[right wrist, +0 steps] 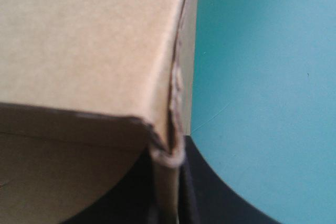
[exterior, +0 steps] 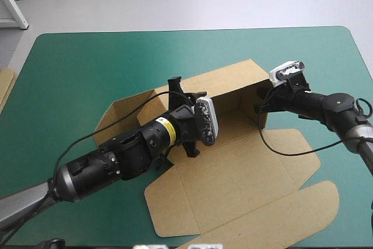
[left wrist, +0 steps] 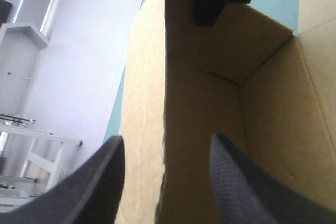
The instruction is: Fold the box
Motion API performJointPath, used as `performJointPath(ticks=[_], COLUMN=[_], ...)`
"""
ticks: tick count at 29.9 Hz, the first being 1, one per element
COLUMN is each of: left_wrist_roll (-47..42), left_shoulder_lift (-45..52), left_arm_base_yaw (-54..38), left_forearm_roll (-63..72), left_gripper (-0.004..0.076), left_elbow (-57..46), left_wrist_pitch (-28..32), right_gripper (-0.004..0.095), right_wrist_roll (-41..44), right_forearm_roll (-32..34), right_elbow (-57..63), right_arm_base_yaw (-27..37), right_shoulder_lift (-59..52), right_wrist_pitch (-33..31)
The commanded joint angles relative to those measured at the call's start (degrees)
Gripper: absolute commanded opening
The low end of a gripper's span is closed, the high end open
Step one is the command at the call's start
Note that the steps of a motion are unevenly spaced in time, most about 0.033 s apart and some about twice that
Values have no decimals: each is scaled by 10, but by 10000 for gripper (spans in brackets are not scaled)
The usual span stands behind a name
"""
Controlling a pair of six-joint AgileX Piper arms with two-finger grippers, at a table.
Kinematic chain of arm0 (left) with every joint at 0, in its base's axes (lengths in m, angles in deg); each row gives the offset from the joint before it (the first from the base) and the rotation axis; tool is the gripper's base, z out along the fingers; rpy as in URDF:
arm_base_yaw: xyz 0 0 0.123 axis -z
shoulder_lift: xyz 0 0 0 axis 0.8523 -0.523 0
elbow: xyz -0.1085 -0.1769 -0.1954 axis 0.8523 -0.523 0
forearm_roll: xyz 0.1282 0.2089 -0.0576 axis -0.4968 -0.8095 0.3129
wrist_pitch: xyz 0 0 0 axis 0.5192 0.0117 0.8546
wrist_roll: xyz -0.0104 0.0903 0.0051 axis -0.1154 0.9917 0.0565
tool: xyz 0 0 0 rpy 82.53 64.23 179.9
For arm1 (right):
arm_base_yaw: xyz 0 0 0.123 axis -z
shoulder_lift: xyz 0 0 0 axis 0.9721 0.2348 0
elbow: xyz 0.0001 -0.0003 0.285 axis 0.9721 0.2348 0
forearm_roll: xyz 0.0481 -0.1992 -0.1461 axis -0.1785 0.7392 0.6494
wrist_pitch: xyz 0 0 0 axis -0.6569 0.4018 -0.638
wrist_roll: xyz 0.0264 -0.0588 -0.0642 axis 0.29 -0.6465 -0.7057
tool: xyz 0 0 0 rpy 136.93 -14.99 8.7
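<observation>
The left claw stands wide, its black fingers astride a raised wall of the brown box. The box sits mid-tabletop, its lid flat toward the near edge. Farther right, the right claw pinches the box's corner, nearly closed. The teal-green tabletop spreads beyond, with more board at its left edge.

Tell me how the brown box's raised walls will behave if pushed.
The box is thin creased board, so a pushed wall probably hinges at its fold. The far wall may fall back if released: the right end effector pinches a wall at its corner, the left end effector merely straddles it, open. It looks light and could slide on the cover.
</observation>
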Motion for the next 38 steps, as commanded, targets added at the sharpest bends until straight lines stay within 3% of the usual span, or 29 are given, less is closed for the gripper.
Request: performJointPath(ticks=[1, 5, 8, 14, 20, 25, 30, 34, 38], left_wrist_roll=[-5, -13, -19, 40, 103, 105, 145, 161, 161], left_shoulder_lift=[40, 64, 85, 138, 170, 191, 199, 196, 189], left_arm_base_yaw=[5, -9, -67, -236, -398, -538, -660, -704, -725], left_forearm_roll=[61, 105, 183, 323, 416, 432, 532, 604, 642], left_gripper=[367, 367, 363, 320, 314, 314, 300, 223, 205], left_elbow=[15, 15, 24, 61, 83, 83, 83, 54, -6], left_wrist_pitch=[3, -12, -9, -5, -62, -107, -110, -85, -61], right_gripper=[-9, -11, -11, -11, -13, -13, -13, -13, -13], right_wrist_roll=[9, 10, 13, 17, 23, 29, 50, 77, 99], right_forearm_roll=[-19, -19, -15, -12, -12, -4, 23, 41, 50], right_elbow=[-14, -14, -14, -14, -14, -14, -15, -15, -15], right_arm_base_yaw=[-2, -2, -2, -2, -2, -2, -2, -2, -2], right_shoulder_lift=[-19, -19, -19, -19, -19, -19, -19, -19, -19], right_wrist_pitch=[3, 3, 3, 3, 3, 5, 13, 13, 13])
